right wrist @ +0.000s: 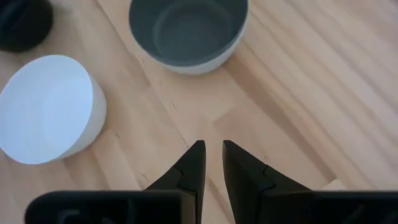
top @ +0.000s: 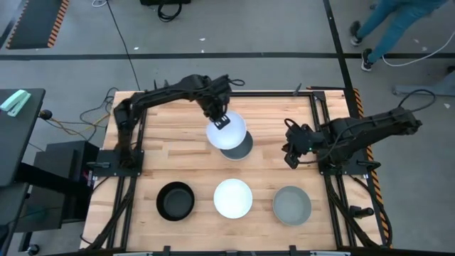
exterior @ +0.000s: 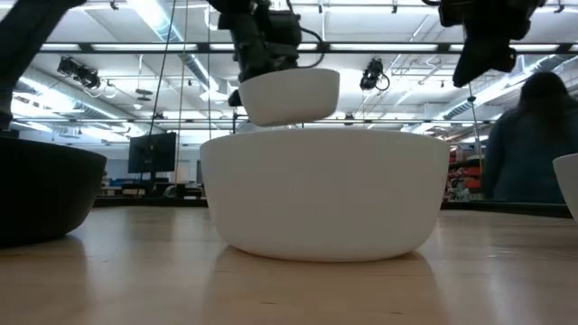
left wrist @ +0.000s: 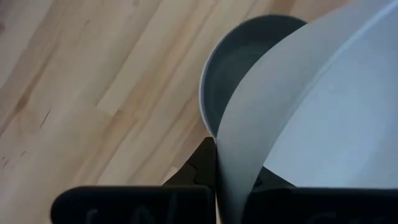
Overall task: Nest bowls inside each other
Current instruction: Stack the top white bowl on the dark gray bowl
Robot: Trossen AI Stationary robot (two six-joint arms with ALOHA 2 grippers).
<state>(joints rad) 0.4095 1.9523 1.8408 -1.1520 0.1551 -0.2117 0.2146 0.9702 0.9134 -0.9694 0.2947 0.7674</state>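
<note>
Jaws of the left gripper [top: 222,121] are clenched on the rim of a white bowl [top: 226,131], held in the air directly over a dark grey bowl [top: 240,148] on the wooden surface [top: 170,149]. Right gripper [top: 291,158] hangs apart, jaws slightly parted, grasping nothing. In front of them sit a black bowl [top: 175,200], another white bowl [top: 233,198] and a light grey bowl [top: 292,205], each with nothing inside.

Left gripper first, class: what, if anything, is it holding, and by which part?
The left gripper holds a white bowl by its rim, jaws shut across the wall, above a dark grey bowl. The right gripper holds nothing.
</note>
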